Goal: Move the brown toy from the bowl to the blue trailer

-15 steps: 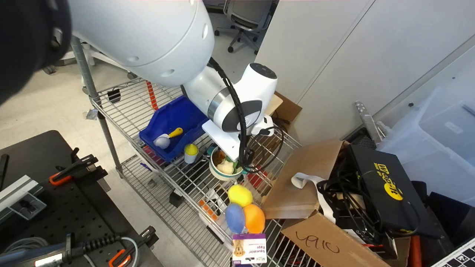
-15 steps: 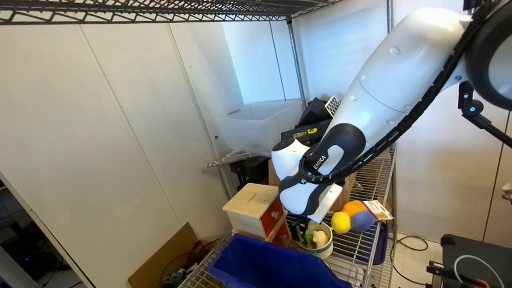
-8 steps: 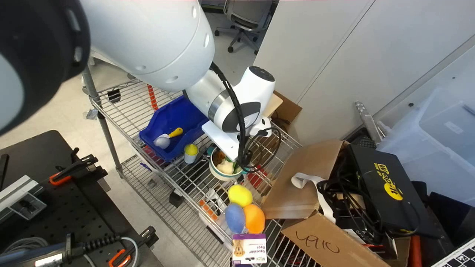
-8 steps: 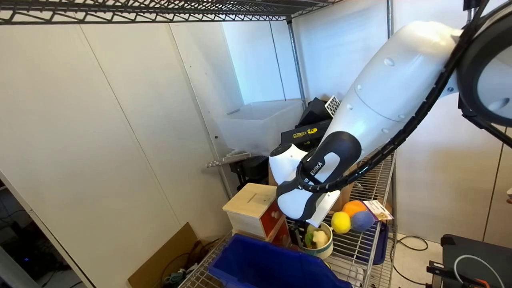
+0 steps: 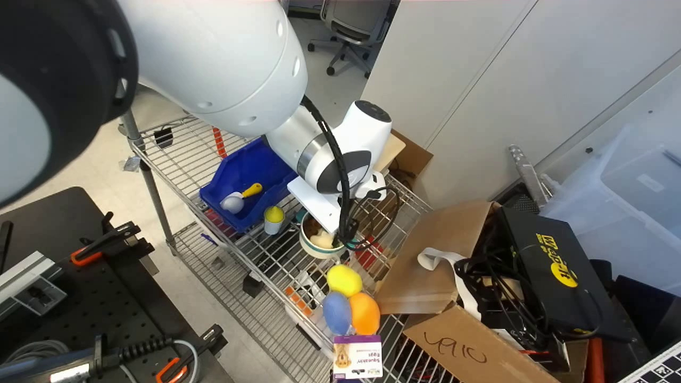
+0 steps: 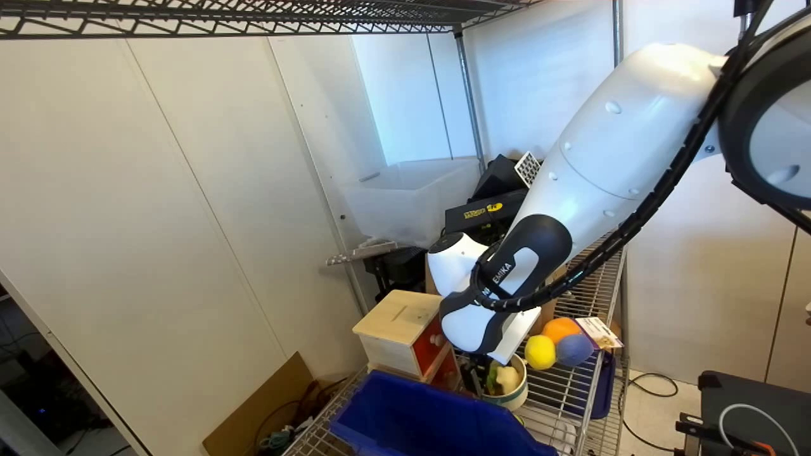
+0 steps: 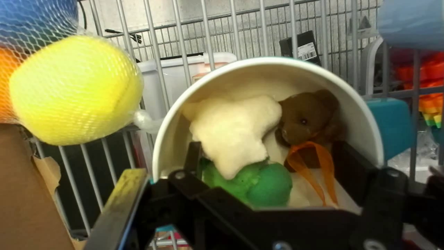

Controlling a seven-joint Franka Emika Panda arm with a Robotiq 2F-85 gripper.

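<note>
Slightly lower than before, the hand (image 7: 268, 154), jaws apart, seems mid-reach over the bowl (image 7: 256, 79); next, straddle the brown toy (image 7: 305, 116).

in the one bowl (image 7: 256, 78) there are one brown toy (image 7: 305, 118), one cream toy (image 7: 236, 132), one orange ribbon (image 7: 327, 163) and a green shape (image 7: 270, 184) that cannot be told as one toy or two, with one gripper (image 7: 269, 152) right at the bowl. near the bowl there are one yellow ball (image 5: 344, 281), one blue ball (image 5: 337, 313) and one orange ball (image 5: 365, 314), so three balls, plus one net (image 7: 45, 38), one small cup (image 5: 272, 227), one blue tub (image 5: 255, 170), one yellow-handled scoop (image 5: 233, 204) and one cardboard box (image 5: 463, 340). farther from the bowl come one printed card (image 5: 357, 357), one yellow-lettered black case (image 5: 564, 274) and one clear plastic bin (image 6: 405, 215).
</note>
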